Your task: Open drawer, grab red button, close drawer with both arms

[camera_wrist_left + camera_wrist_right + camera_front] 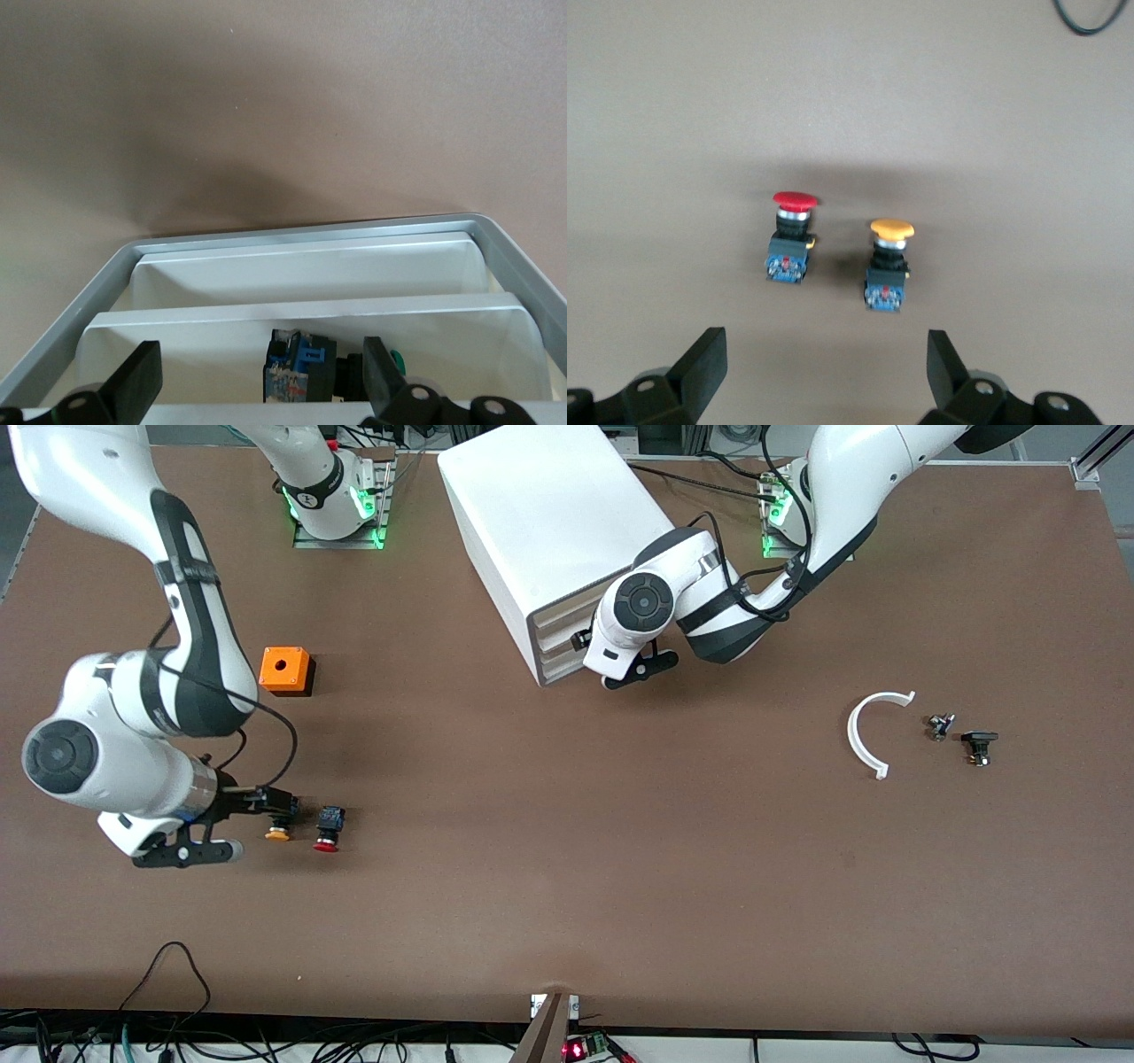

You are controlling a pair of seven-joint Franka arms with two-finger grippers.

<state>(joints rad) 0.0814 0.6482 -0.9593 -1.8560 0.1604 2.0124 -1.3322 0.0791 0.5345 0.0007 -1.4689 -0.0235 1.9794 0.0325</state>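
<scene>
The right gripper (232,834) is held with its fingers spread wide and empty, high over the table just beside the yellow-capped button (278,832), toward the right arm's end of the table. The red button (328,829) lies on the table just beside the yellow-capped one, apart from it and free of any grip; both rest on their sides. The orange cube (285,670) sits farther from the front camera than these two. Well apart from them, the left gripper (640,670) is also held open and empty at the front of the white cabinet (549,514). In the left wrist view a drawer (310,305) is seen pulled slightly out, with a blue-and-black part (301,367) lying inside between the spread fingers. Closing the drawer appears to be what remains. A push delivered off-centre could skew the drawer or shift the cabinet on the table. The part inside could be caught by the open fingers if they are lowered. The two buttons could be knocked or rolled if the right arm is swung away low.
</scene>
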